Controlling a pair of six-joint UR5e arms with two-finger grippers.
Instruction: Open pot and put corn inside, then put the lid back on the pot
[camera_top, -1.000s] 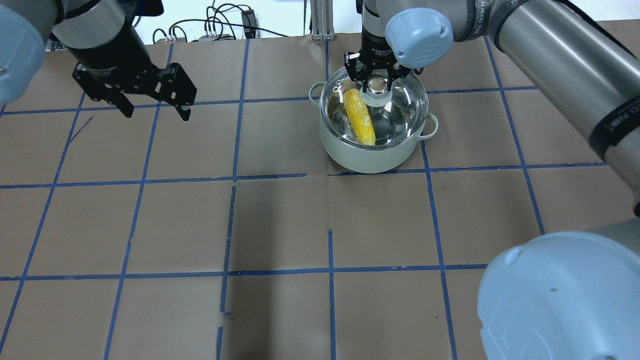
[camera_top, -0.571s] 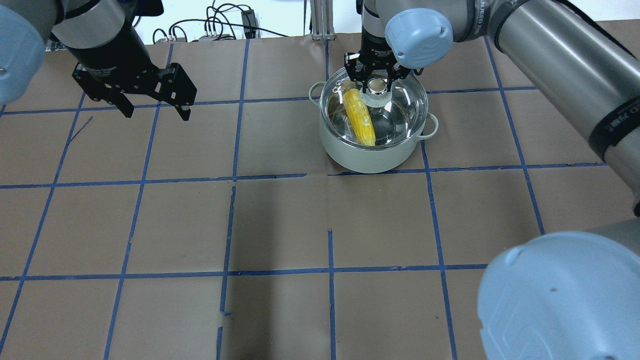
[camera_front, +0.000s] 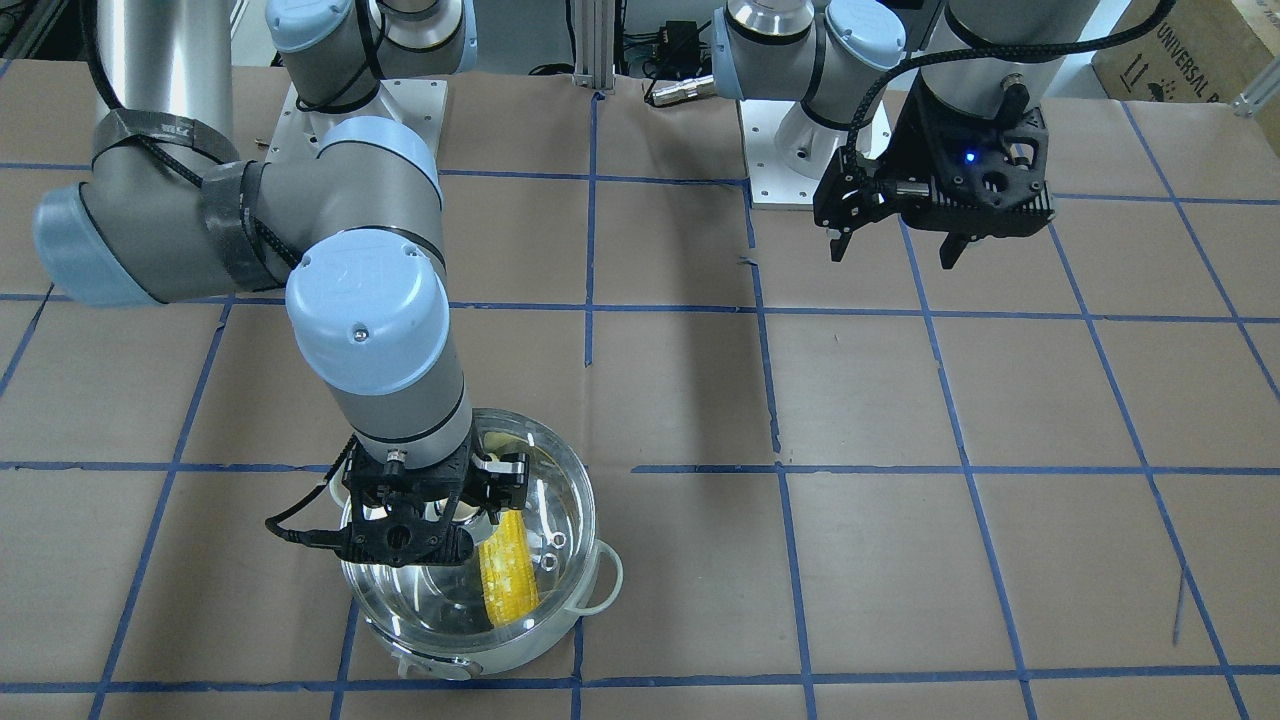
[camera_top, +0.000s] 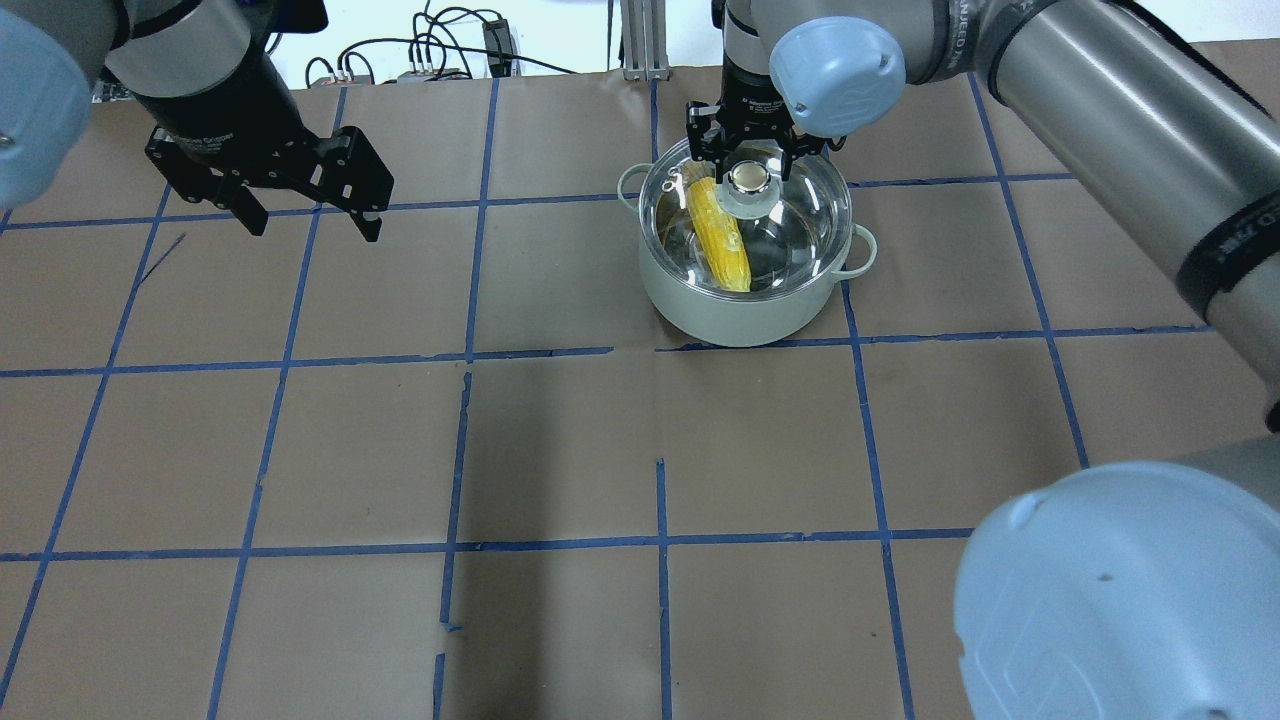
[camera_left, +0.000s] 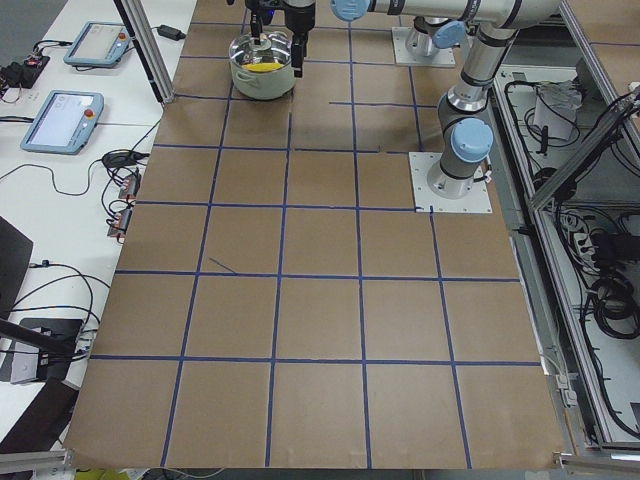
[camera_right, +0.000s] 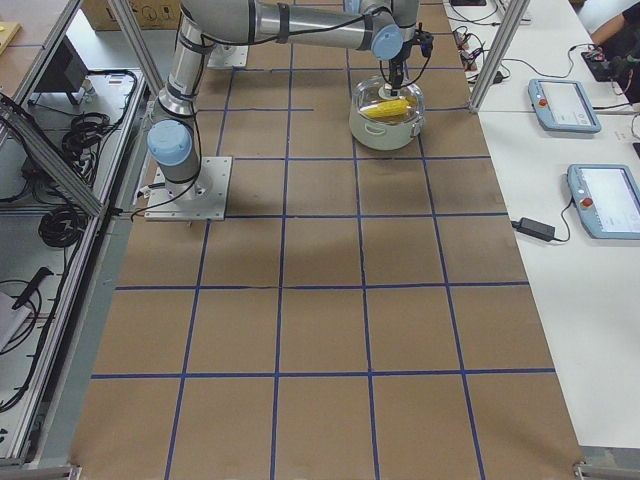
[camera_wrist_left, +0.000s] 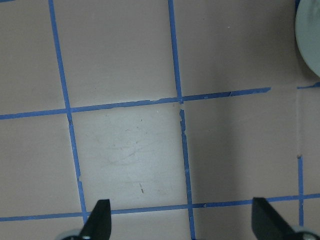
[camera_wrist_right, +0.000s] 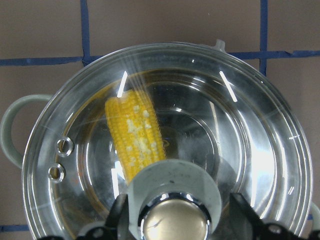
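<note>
Two of the three steps look done, and the third nearly so. The corn (camera_wrist_right: 134, 130) lies inside the pot (camera_top: 740, 315), slanting across its floor, and the lid (camera_wrist_right: 240, 130) sits over it, apparently level on the pot's rim. My right gripper (camera_top: 752, 160) hangs directly above the lid, one finger on each side of the knob (camera_top: 751, 178). In the wrist view a sliver of glass shows between the knob's collar and one finger, so I judge the jaws apart, not clamped. My left gripper (camera_top: 315, 225) hovers spread wide and empty over bare table (camera_top: 560, 450), well apart from the pot. By my reckoning, what remains is to lift the right gripper straight up clear of the knob without catching it, and to confirm the lid is seated evenly all round.
</note>
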